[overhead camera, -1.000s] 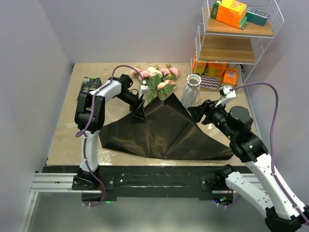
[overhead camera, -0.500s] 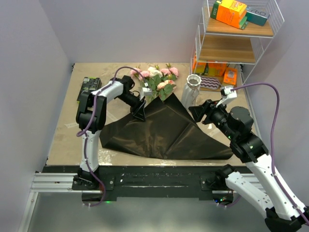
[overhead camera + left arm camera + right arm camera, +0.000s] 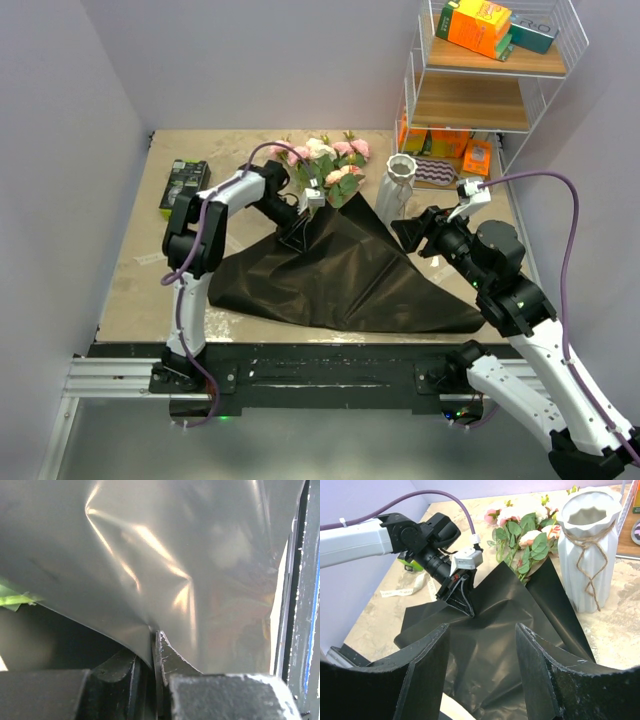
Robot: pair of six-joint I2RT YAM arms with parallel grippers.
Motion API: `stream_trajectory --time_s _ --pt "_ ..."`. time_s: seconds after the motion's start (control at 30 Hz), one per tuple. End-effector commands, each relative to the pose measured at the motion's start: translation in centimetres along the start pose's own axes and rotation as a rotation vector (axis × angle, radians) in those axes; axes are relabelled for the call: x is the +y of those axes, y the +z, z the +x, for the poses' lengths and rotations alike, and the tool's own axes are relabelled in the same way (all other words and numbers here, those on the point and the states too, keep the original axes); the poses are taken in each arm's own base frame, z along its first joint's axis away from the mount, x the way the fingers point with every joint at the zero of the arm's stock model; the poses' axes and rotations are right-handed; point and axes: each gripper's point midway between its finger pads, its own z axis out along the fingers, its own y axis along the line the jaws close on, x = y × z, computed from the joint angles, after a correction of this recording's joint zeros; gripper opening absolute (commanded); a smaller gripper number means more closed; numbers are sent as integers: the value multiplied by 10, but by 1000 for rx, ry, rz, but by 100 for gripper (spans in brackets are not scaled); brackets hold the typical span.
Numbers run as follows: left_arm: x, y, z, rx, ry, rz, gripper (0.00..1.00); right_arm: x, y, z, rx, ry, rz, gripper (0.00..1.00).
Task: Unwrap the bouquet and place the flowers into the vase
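Unwrapping was underway — left gripper [image 3: 293,238] pinched the black paper [image 3: 350,280], right gripper [image 3: 402,232] gaped empty; next, probably, drawing it off the flowers [image 3: 325,165].

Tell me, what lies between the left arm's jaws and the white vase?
The black paper sheet, with leaves of the flowers lying over its far edge near the vase. The right wrist view shows it best.

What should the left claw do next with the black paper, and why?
Probably tug the black paper slowly toward the near table edge. The left claw is pinched shut on a fold of it, and the flowers lie at its far corner beside the vase, so sliding the sheet out should free them. The right claw hangs open above it.
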Motion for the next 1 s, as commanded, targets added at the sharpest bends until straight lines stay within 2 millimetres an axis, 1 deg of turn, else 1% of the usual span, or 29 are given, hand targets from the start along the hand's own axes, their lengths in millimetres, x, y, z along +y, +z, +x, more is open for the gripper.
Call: stream_trajectory --time_s 0.0,0.17,0.2,0.23,0.37,0.43,0.47,0.5,0.57,0.6,0.63,0.77,0.8,0.83,0.9,0.97 --pt "-17 -25 -30 -44 83 -45 15 10 -7 -19 -49 2 -32 58" --pt "-35 -34 -43 -56 128 -55 10 14 -7 -22 -49 5 -42 57" --pt "-40 -36 -45 -58 135 -60 3 15 -8 -23 -52 5 -45 57" --pt "-42 -37 -48 -60 145 -61 2 15 -8 -24 -52 3 -45 57" --pt "-57 -43 -54 -70 167 -67 1 17 -10 -25 -54 4 -56 57" --pt "-69 -46 -59 -75 193 -64 1 17 -10 -25 -54 4 -58 57" --pt "-76 -46 -58 -73 194 -50 1 18 -11 -26 -57 4 -58 57" --pt "-86 -49 -60 -78 208 -47 1 18 -11 -26 -56 4 -57 57" --pt "-105 -43 -60 -70 233 -21 1 19 -13 -28 -59 2 -60 57" --pt "-119 -43 -58 -68 248 -14 1 19 -13 -28 -60 2 -59 57" --pt "-132 -39 -58 -60 269 6 1 18 -14 -29 -64 1 -57 57" --pt "-180 -37 -50 -54 333 56 3 18 -15 -30 -66 -2 -57 57" --pt "-193 -41 -48 -63 358 61 5 18 -15 -30 -67 -2 -55 57" --pt "-205 -40 -45 -62 377 82 6 18 -15 -30 -65 -4 -54 57" --pt "-225 -46 -43 -75 418 85 6 19 -14 -30 -64 -5 -57 57" --pt "-241 -47 -40 -71 449 99 6 19 -12 -31 -63 -5 -60 58"
